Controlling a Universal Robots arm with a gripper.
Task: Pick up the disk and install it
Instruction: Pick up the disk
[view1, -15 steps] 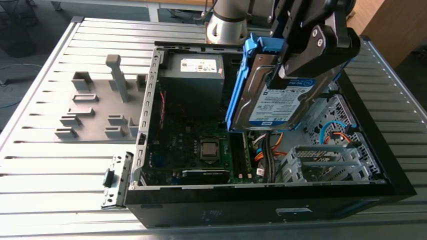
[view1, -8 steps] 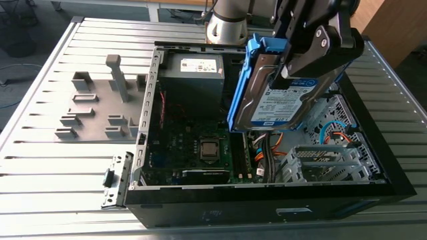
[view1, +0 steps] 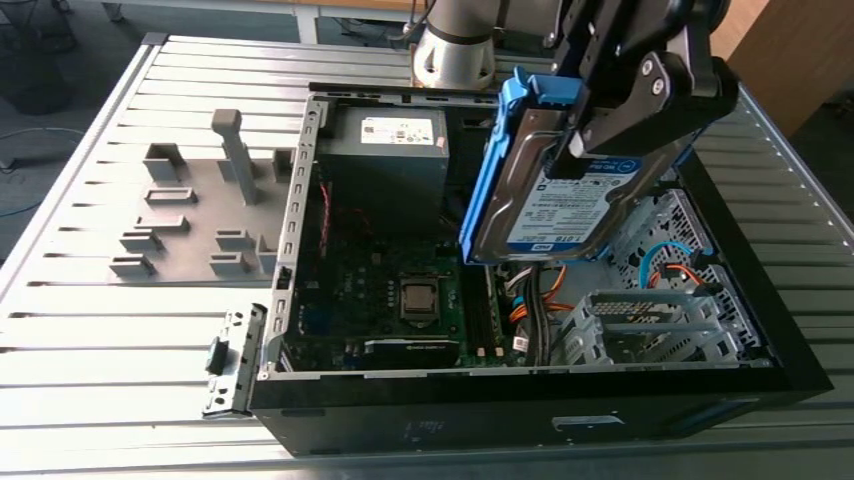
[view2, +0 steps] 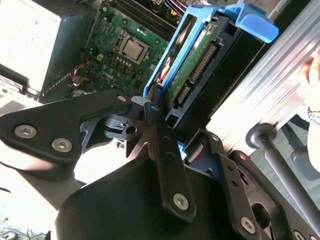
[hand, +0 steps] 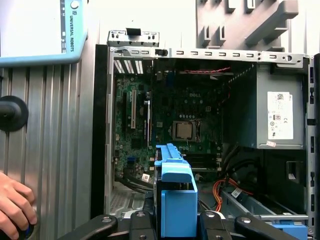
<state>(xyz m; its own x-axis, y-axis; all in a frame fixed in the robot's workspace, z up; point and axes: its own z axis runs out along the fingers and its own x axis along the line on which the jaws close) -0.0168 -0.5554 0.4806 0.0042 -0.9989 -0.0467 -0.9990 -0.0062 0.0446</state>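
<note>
Gripper (view1: 577, 150) hangs above open computer case (view1: 534, 385), over case's drive-bay end, raised off it. Jaws closed on disk (view1: 547, 200), one finger (view1: 587, 150) across labelled face, other behind. Disk held on edge, tilted. In both wrist views black fingers (hand: 142, 225) (view2: 156, 115) flank disk's blue carrier, linkages splayed outward. Arm's grey joint (view1: 461, 45) stands just beyond case's far wall; wrist leans from there over case.

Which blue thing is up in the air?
The disk: its blue frame holds a labelled drive, and the gripper grips it above the open computer case. The other blue clip sits low inside the case.
</note>
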